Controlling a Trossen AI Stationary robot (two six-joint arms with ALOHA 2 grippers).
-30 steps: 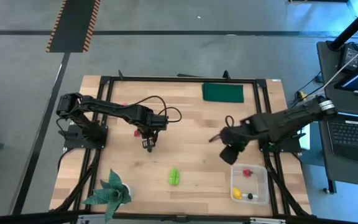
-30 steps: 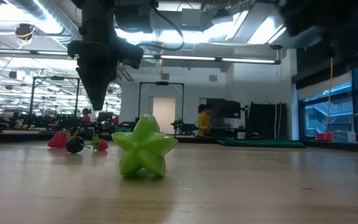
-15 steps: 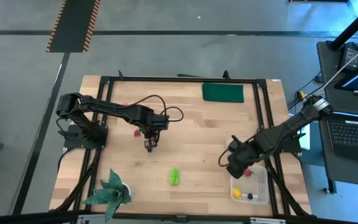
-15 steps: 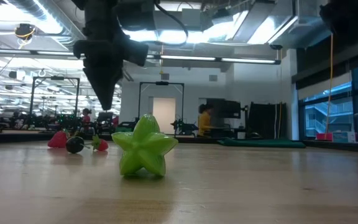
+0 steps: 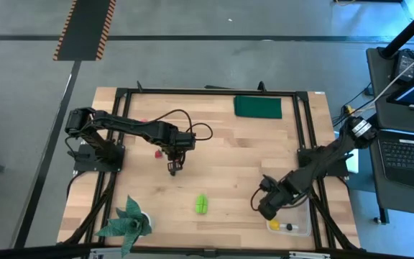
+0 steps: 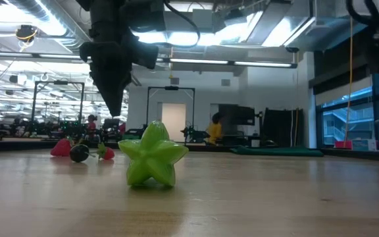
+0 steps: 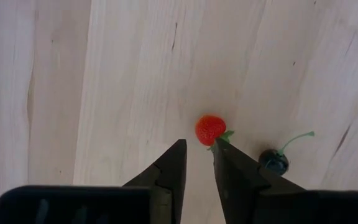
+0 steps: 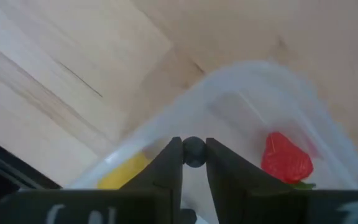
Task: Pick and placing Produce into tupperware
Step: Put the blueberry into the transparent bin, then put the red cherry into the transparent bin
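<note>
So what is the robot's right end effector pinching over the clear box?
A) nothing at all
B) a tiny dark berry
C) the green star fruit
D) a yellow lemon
B. In the right wrist view the right end effector is closed on a tiny dark berry over the clear tupperware, where a yellow fruit and a red berry already lie.

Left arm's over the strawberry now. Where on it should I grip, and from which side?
Grip the strawberry across its red body, coming straight down from above. It lies flat on the bare table, its green leaf end toward the dark berry lying apart from it. The left end effector is nearly closed, so open it wider first, and keep off the thin leaves, which would likely slip.
</note>
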